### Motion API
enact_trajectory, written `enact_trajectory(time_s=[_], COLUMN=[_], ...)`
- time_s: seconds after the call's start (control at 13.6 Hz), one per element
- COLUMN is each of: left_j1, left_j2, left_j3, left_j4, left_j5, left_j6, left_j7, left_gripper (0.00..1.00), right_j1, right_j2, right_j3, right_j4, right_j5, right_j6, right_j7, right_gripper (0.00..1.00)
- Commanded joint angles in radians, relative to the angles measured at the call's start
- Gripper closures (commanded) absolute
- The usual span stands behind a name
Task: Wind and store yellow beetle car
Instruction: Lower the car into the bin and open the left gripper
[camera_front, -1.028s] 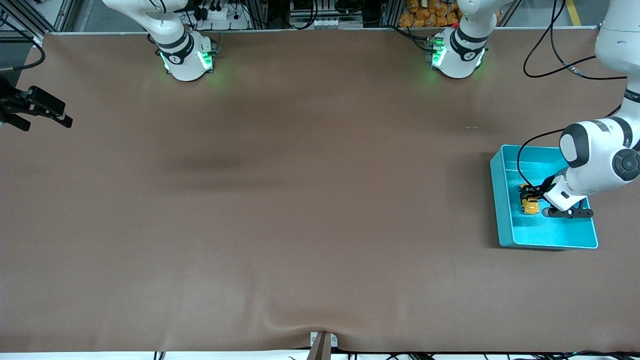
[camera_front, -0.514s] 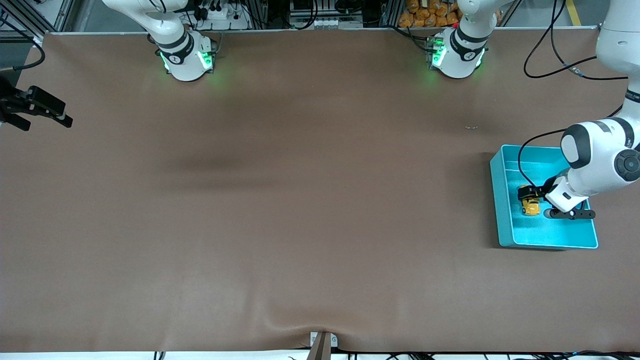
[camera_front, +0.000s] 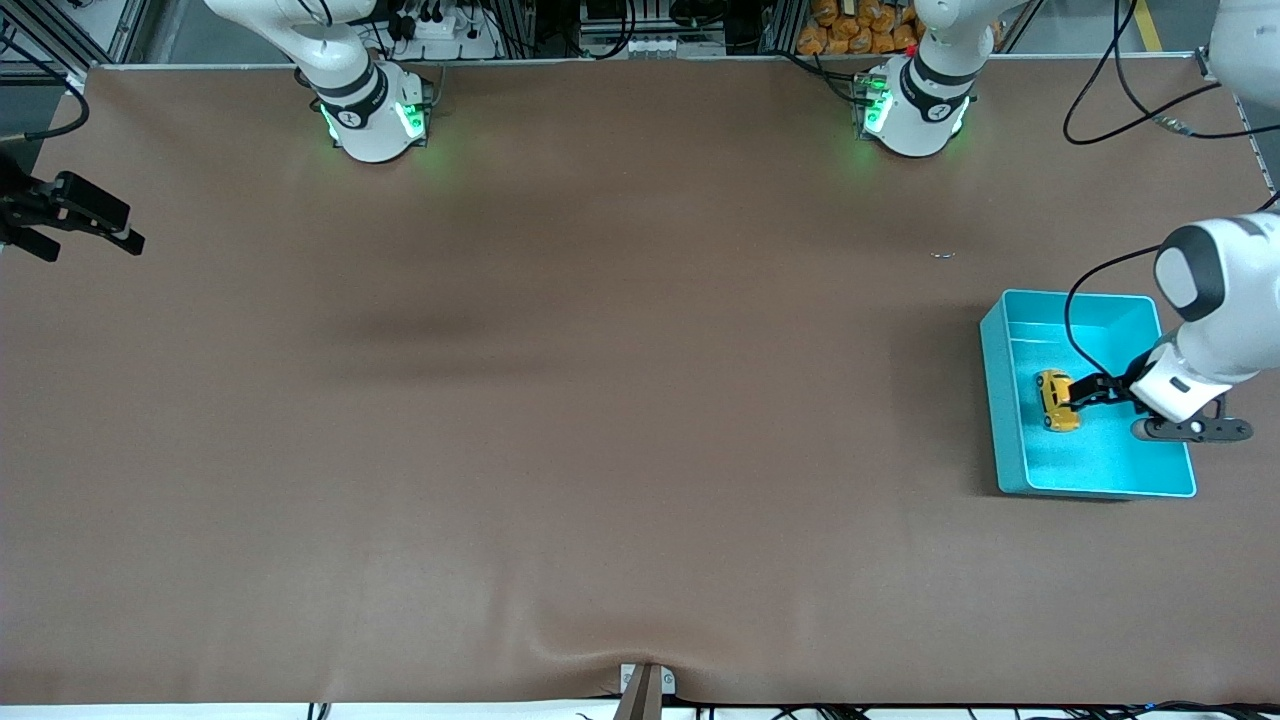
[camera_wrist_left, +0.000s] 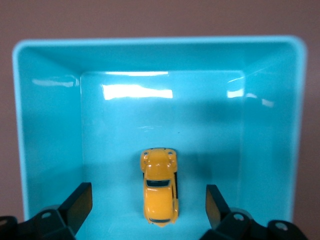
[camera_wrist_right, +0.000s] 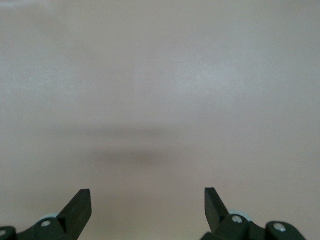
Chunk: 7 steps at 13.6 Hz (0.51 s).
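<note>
The yellow beetle car (camera_front: 1057, 400) rests on its wheels on the floor of the turquoise bin (camera_front: 1002, 400), which sits on the brown table (camera_front: 600, 400) toward the left arm's end. In the left wrist view the car (camera_wrist_left: 160, 192) lies free between the fingers and touches neither one. The left gripper (camera_front: 1080, 392) hangs over the bin interior just beside the car, its fingers spread wide and holding nothing. The right gripper (camera_front: 75, 215) waits at the edge of the table toward the right arm's end, fingers likewise spread, with only bare table beneath it in its wrist view. Judging by its form, the car is a light, rigid toy with a glossy, rounded shell; the domed roof and bonnet would likely slide out of a pinch. The flatter door sides, above the wheels and at mid-length, appear to be the soundest place to grip, with the fingers set across the body width. Its wheels would probably let it roll along the smooth bin floor if nudged endwise. With the car lying released inside the bin, storage appears complete.
</note>
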<state>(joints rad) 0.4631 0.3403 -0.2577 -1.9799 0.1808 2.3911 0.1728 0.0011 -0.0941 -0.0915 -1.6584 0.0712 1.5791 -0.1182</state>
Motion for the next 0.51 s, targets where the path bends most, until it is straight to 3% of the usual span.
enact_trajectory(time_s=[0.0, 0.44], left_j1=[0.002, 0.002], left_j2=[-0.07, -0.165], left_j3=[-0.069, -0.168], left_j4=[0.039, 0.107], left_j5=[0.023, -0.018], left_j6=[-0.122, -0.28], left_j7=[-0.019, -0.081], left_gripper=[0.0, 0.0], right_j1=[-0.009, -0.009], right_j2=[-0.003, -0.003], right_j3=[0.009, 0.009], right_j4=[0.016, 0.02], right_j5=[-0.016, -0.016], right_j6=[-0.014, -0.014], right_j7=[0.017, 0.017], right_gripper=[0.0, 0.0])
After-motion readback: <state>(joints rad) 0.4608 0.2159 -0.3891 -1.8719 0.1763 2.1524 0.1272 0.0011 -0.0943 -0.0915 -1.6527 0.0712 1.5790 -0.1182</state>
